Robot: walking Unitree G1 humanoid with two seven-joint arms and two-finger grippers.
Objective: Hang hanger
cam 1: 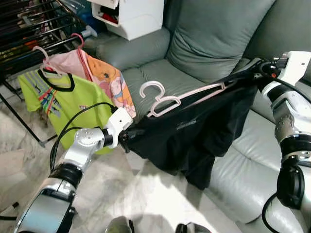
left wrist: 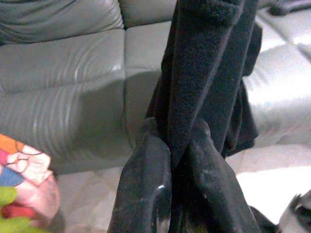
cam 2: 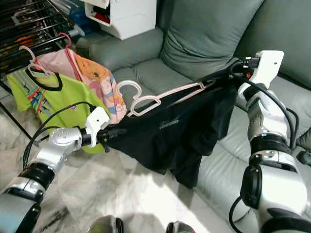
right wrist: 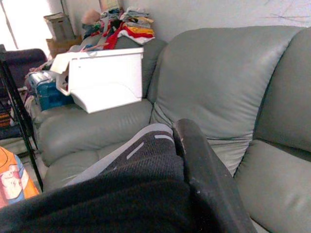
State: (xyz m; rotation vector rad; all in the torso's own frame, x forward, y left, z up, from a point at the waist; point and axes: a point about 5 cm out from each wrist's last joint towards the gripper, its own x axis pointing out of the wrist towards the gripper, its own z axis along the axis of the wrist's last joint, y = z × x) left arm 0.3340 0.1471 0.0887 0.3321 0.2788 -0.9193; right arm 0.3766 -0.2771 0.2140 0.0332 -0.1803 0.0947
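We've got the black garment (cam 1: 194, 131) stretched betw both arms over the grey sofa (cam 1: 209, 43), w/ the pink hanger (cam 1: 167, 99) lying across its top edge, hooks toward 10 o'clock. Left end effector (left wrist: 177, 145) is clenched on a fold of the black cloth; right end effector (right wrist: 194, 160) grips the opposite end up by the sofa back, at 2 o'clock from the hanger. Fabric looks soft, limp and light, so it'll sag and slide. The hanger looks thin, stiff plastic, light, prob slippery, and seems only loosely seated. Best hold, we reckon, is the hanger neck just below the hook, not the cloth. The drying rack (cam 1: 29, 29) w/ a green shirt (cam 1: 63, 102) and a pink top (cam 1: 102, 77) sits at 10 o'clock.
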